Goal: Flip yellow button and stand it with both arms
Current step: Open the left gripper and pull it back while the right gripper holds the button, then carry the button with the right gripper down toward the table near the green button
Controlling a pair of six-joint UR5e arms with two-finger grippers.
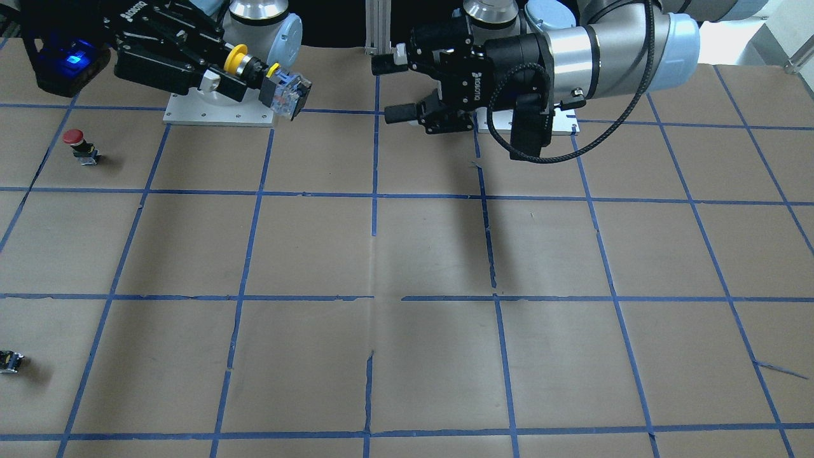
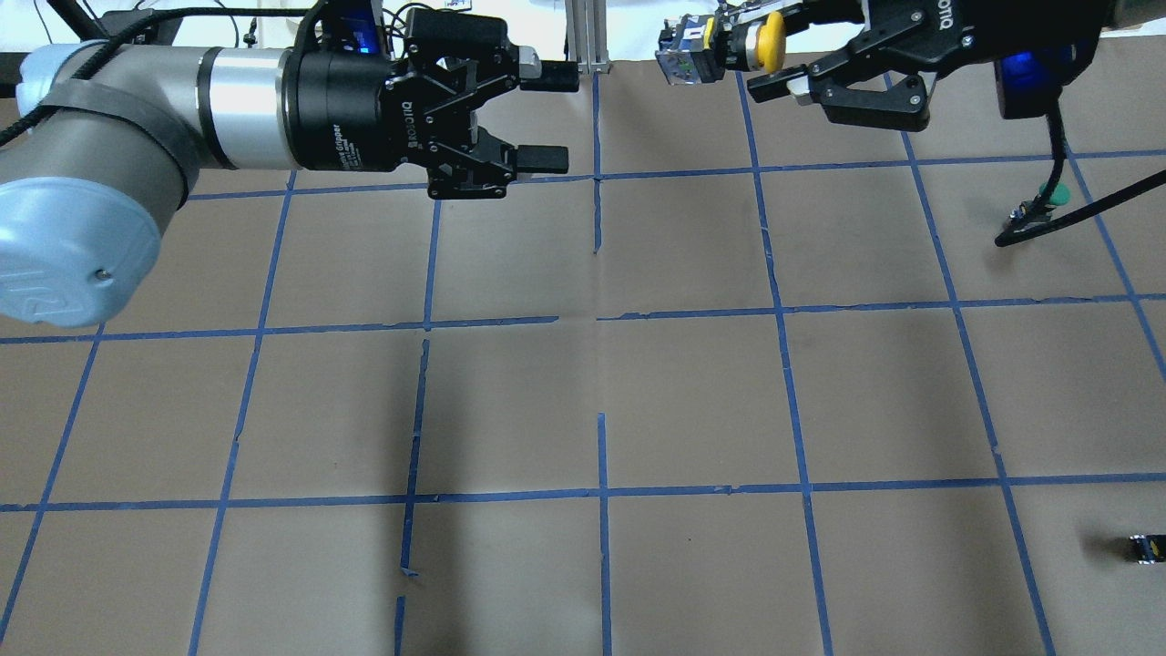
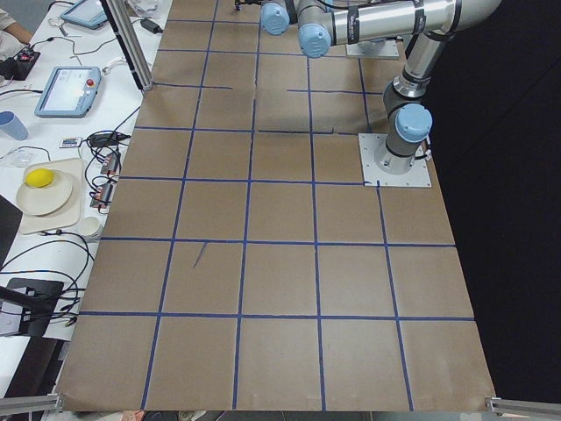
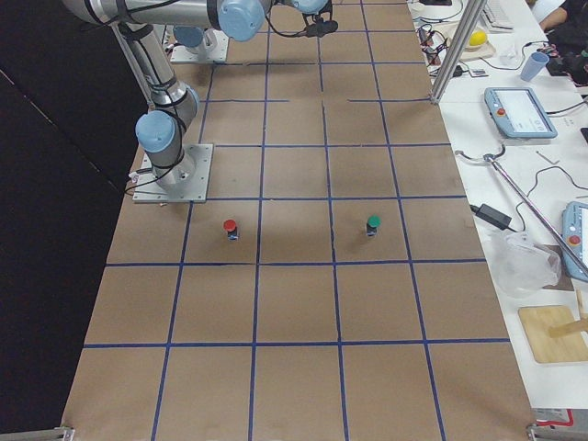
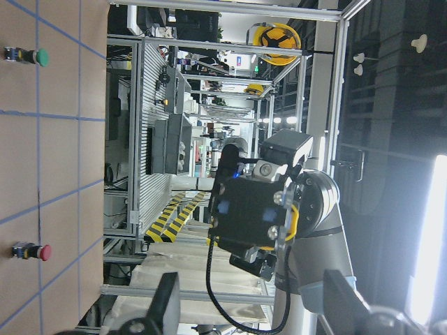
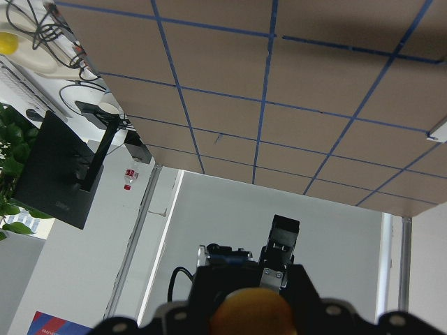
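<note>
The right gripper (image 1: 243, 69) is clenching the yellow button (image 1: 267, 76) by its black collar, holding it in the air above the table (image 1: 432, 254). The button is lying sideways between the fingers, with its yellow cap sitting back toward the gripper's palm and its boxy block sticking out past the fingertips. That block is pointing across at the left gripper (image 1: 389, 89), which is hanging at about the same height with its fingers spread wide and nothing between them. The block and the left fingertips are facing each other, near but not touching. A red button (image 1: 75, 145) is standing cap up on the table, well apart from both pairs of fingers, out behind the right gripper's wrist end rather than ahead of its fingertips. A green button (image 4: 372, 223) is also standing upright on that side, likewise far from any finger.
</note>
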